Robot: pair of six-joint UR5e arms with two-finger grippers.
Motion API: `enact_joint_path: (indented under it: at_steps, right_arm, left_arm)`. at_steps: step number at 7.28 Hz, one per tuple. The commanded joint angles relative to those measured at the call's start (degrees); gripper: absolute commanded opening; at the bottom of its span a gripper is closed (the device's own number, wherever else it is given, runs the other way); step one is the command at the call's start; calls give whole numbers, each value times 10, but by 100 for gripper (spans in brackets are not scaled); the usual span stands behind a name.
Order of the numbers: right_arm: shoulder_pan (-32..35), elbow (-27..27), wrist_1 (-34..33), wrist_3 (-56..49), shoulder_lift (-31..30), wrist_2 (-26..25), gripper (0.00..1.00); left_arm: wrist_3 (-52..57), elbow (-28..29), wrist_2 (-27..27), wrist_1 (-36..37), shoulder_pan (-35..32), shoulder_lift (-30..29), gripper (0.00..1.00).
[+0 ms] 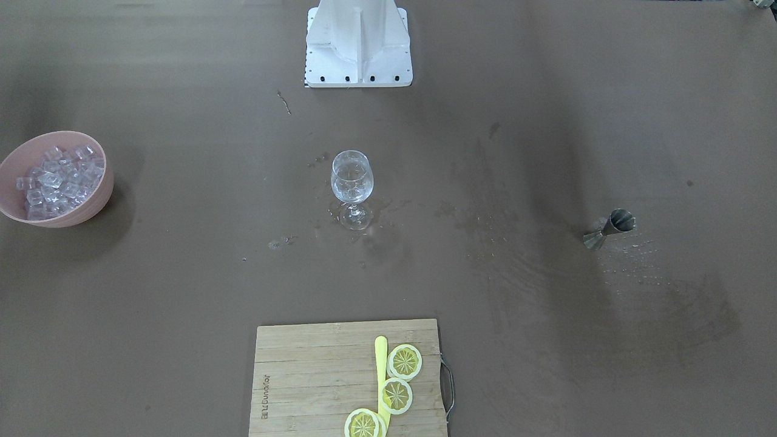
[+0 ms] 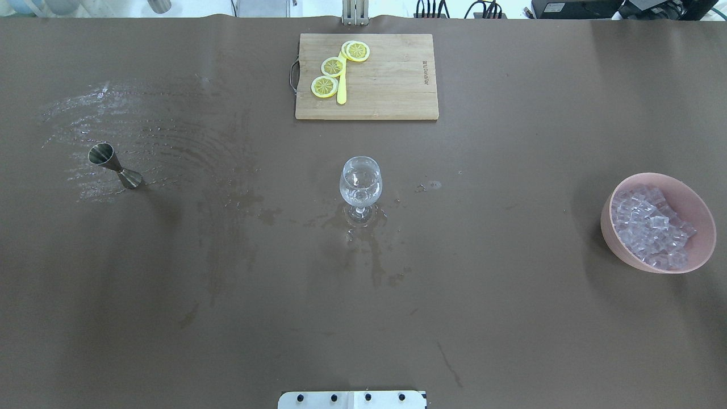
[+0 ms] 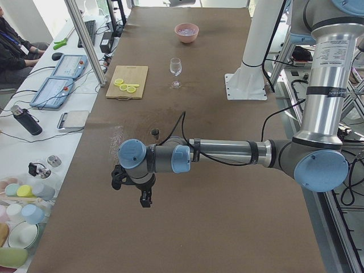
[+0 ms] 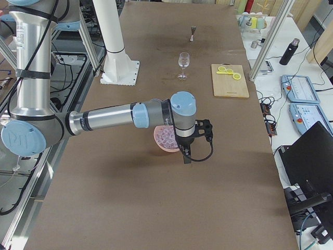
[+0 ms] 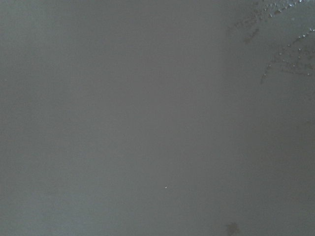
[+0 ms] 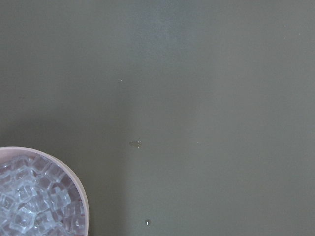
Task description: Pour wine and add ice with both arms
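Observation:
A clear wine glass [image 1: 352,182] stands upright at the table's middle; it also shows in the overhead view [image 2: 360,182]. The ice [image 2: 653,227], many small clear cubes, fills a pink bowl [image 2: 616,241] on the robot's right, also seen in the right wrist view [image 6: 29,201]. A metal jigger [image 2: 113,165] stands on the robot's left. My left gripper [image 3: 133,190] hangs over bare table beyond the jigger. My right gripper [image 4: 195,143] hangs beside the bowl [image 4: 158,138]. Both grippers show only in the side views, so I cannot tell whether they are open or shut.
A wooden cutting board [image 2: 392,79] with three lemon slices [image 2: 332,67] and a yellow knife lies at the far edge. Wet streaks mark the table around the jigger and glass. The white base block [image 1: 358,45] stands behind the glass. Operators' gear lies on a side bench [image 3: 57,85].

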Motion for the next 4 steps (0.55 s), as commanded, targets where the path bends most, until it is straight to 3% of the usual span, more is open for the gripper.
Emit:
enact_joint_path:
  at_steps: [1,4]
  right_arm:
    - [-3,17,0,51,5,4,100]
    - [-85,82,1,230,0,14,100]
  left_arm:
    - [-12,-24,2,-2,0,2,98]
    - [-11,-35,14,-3,0,2,98]
